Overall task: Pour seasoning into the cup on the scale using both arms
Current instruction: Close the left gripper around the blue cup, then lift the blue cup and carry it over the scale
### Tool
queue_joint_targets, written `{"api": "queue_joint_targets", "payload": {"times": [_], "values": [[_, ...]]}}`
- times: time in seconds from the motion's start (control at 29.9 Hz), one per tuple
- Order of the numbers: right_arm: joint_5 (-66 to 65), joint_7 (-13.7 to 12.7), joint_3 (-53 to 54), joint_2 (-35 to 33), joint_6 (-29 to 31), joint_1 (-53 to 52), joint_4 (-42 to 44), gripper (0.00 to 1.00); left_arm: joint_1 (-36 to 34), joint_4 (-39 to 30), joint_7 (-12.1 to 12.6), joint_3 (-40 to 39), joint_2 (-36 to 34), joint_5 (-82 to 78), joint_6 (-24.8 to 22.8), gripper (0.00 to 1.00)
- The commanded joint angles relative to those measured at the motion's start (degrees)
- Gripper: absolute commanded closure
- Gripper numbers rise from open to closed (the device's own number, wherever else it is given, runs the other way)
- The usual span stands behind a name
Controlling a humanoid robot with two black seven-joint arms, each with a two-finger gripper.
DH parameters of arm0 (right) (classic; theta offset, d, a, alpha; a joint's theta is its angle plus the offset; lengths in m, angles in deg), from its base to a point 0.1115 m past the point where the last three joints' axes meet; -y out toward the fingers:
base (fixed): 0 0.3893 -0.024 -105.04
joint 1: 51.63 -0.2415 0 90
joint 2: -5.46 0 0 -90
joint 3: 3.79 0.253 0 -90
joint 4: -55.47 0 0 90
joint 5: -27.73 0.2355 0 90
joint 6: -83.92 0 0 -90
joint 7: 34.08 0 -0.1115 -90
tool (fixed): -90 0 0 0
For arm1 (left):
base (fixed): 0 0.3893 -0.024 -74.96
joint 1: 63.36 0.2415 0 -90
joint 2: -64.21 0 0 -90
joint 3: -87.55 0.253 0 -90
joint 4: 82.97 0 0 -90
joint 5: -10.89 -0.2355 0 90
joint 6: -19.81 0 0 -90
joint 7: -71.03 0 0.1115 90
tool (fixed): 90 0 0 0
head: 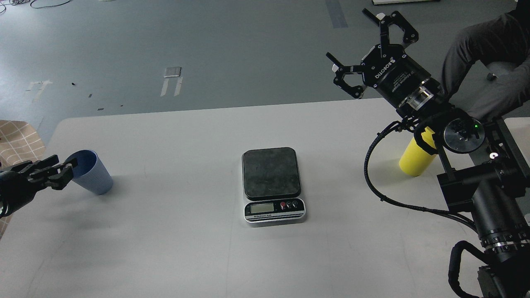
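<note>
The light blue ribbed cup [92, 173] stands on the white table [174, 248] at the far left. My left gripper [65, 166] is low at the left edge, its fingertips just at the cup's left rim, fingers apart, holding nothing. The scale [271, 171] sits mid-table with its black platform bare and its display facing me. The yellow seasoning bottle [415, 159] stands at the right; only its lower body shows, the top is hidden behind my right arm. My right gripper [366, 45] is raised high above the table's far right edge, open wide and empty.
My right arm's thick links and black cable [374, 186] fill the right side in front of the bottle. A person's grey-trousered legs are at the top right. A checked cloth [18, 138] lies off the table's left edge.
</note>
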State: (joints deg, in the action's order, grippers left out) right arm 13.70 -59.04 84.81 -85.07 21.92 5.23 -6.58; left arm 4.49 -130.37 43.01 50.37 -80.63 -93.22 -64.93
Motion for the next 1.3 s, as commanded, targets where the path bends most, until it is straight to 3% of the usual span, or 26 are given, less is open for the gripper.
{"api": "queue_joint_targets", "payload": {"times": [0.0,0.47,0.53,0.67,0.7,1.0,1.14,1.27], "values": [[-0.03,0.00,-0.01,0.00,0.00,0.00,0.00,0.00,0.00,-0.06,0.02,0.00,0.00,0.05,-0.34,0.60],[0.05,0.08,-0.01,0.00,0.00,0.00,0.00,0.00,0.00,0.12,0.02,0.00,0.09,-0.04,-1.92,0.67],[-0.03,0.00,-0.01,-0.09,0.00,0.00,0.00,0.00,0.00,0.12,0.02,0.00,0.09,-0.04,-1.92,0.73],[-0.03,0.08,-0.01,-0.09,0.00,0.00,0.00,0.00,0.17,0.12,0.02,0.61,0.09,-0.22,-2.01,0.98],[-0.03,0.08,-0.01,-0.09,0.00,0.00,0.00,0.00,0.17,0.12,0.02,1.22,0.00,-0.22,-2.01,1.00],[0.05,0.08,-0.01,-0.09,0.00,0.00,-0.09,0.00,-2.55,-0.23,0.02,2.72,-0.09,2.59,-1.92,1.00],[0.05,0.00,-0.01,-0.09,0.00,0.00,-0.09,0.00,-6.84,-2.51,0.02,2.90,-0.17,4.62,-2.10,1.00],[0.05,0.00,-0.01,-0.09,0.00,0.00,-0.09,0.00,-12.65,-6.90,0.02,3.07,-0.79,4.62,-5.17,1.00]]}}
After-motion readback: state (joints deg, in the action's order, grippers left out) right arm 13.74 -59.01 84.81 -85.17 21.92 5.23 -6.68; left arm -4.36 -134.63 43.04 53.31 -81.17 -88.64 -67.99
